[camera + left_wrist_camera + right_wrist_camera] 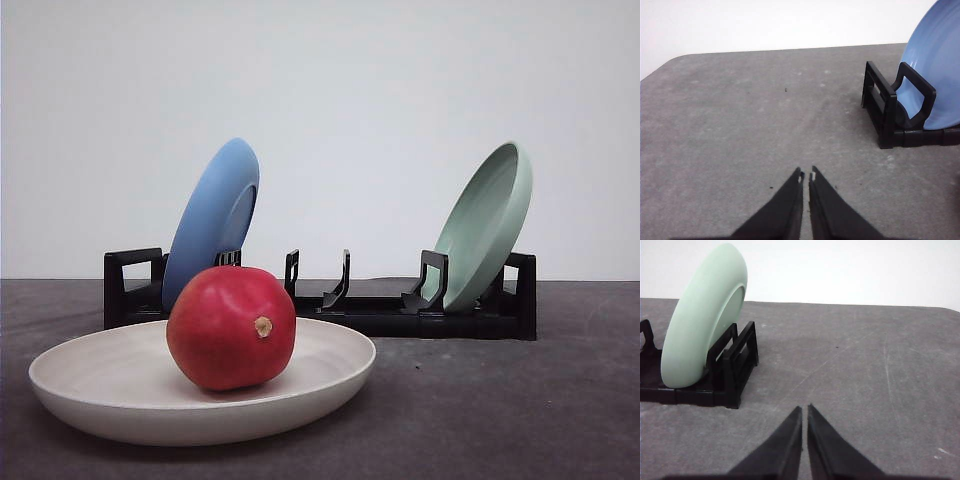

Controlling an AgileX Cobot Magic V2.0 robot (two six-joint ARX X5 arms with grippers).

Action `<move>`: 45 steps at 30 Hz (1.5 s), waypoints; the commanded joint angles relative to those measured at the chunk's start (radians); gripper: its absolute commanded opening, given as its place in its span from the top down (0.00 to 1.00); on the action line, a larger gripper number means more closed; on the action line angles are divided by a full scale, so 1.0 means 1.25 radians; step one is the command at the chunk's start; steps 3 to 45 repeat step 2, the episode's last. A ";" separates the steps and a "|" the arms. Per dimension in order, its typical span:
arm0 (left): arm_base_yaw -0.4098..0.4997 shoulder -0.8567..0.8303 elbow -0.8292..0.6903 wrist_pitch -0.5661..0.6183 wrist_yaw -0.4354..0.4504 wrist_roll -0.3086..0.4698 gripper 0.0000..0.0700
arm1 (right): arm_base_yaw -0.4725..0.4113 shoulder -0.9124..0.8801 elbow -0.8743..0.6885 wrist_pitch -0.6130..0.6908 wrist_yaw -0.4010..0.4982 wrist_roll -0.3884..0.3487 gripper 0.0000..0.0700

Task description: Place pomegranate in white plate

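Already the pomegranate (231,327) sat inside the white plate (95,385), stem nub facing the camera, so the placing looked finished and the sensible course was to leave it undisturbed. Both the left gripper (806,176) and right gripper (804,410) had jaws pressed together over bare grey surface (740,125), clear of the black rack (400,318).

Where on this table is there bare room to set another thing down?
Bare tabletop lies right of the white plate, in front of the rack, and beyond both rack ends. The rack's middle slots are free. Crowded: the pomegranate in the white plate, blue plate close behind.
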 commanded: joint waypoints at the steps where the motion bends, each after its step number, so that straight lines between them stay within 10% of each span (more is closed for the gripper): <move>1: 0.000 -0.001 -0.009 -0.001 0.001 0.012 1.00 | 0.000 0.000 -0.003 0.009 0.000 0.009 0.98; 45: 0.000 -0.001 -0.009 -0.001 0.001 0.012 1.00 | 0.000 0.000 -0.003 0.009 0.000 0.009 0.98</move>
